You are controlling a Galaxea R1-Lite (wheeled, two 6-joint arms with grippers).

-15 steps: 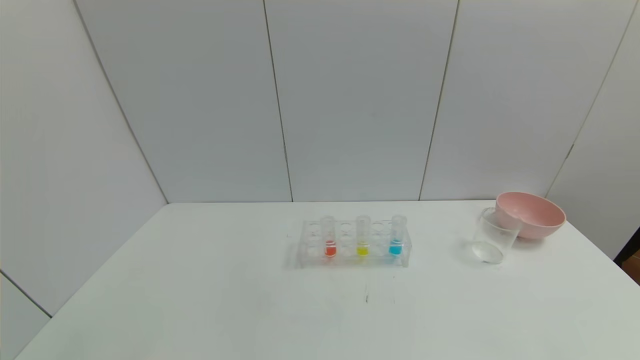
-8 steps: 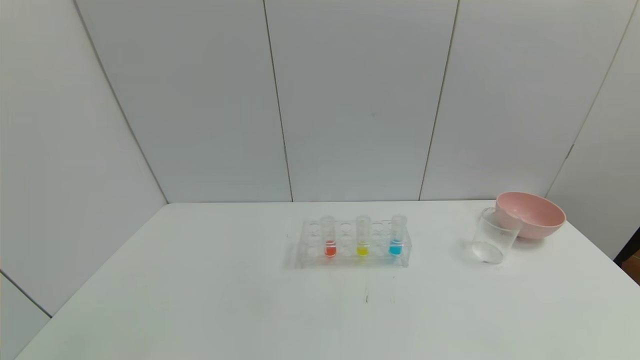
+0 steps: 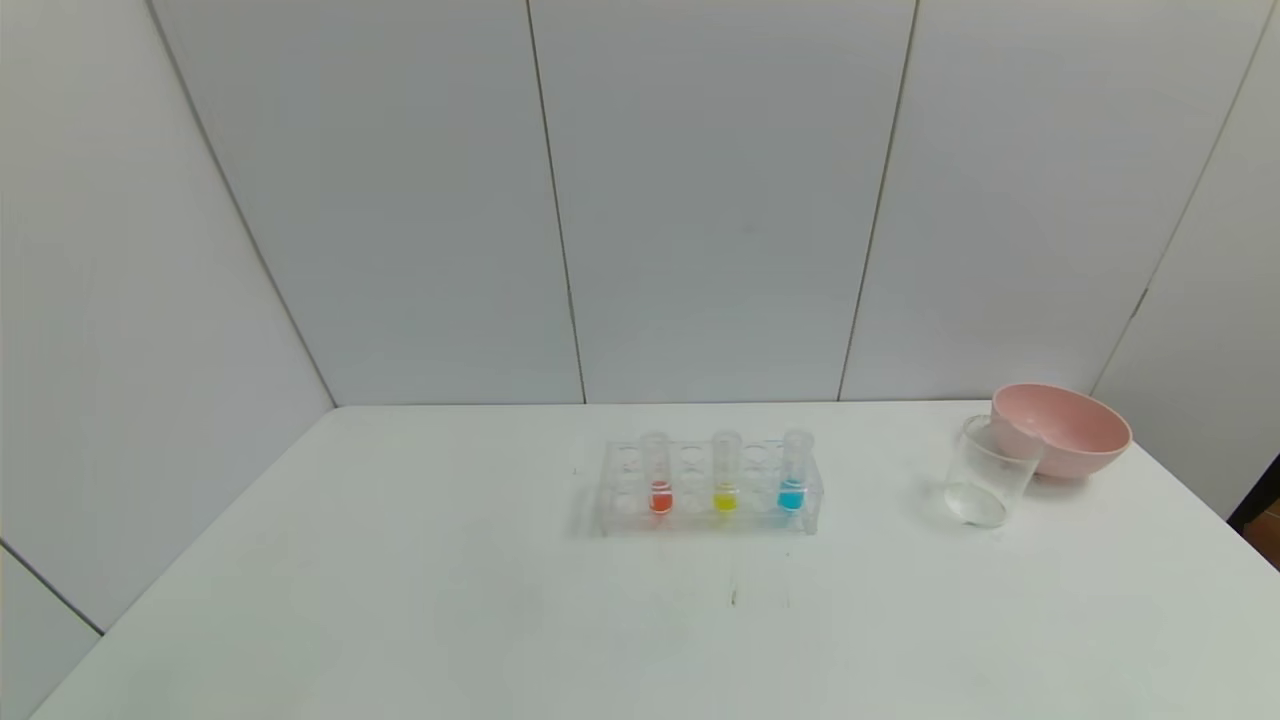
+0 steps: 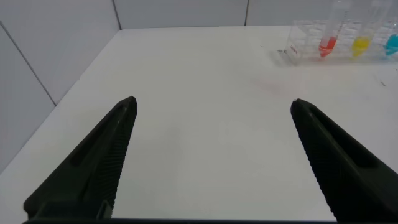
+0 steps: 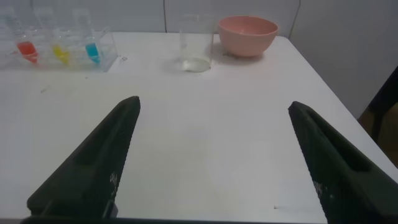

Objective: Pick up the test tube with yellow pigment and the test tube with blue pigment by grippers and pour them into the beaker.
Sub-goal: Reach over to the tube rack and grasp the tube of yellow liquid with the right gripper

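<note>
Head view: yellow-pigment test tube [image 3: 725,475] and blue-pigment test tube [image 3: 793,472] stand upright in clear tube rack [image 3: 612,500], likely light, slick, fragile, so grip upper bare glass; left gripper [image 4: 211,155] and right gripper [image 5: 214,155] jaws wide, empty.

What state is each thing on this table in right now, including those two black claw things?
Test tube with yellow pigment: upright in rack, untouched.
Test tube with blue pigment: upright in rack, untouched.
Red tube: upright in rack.
Rack: standing on table.
Beaker: upright, empty.
Pink bowl: upright, behind beaker.
Left gripper: open, holding nothing.
Right gripper: open, holding nothing.
</note>
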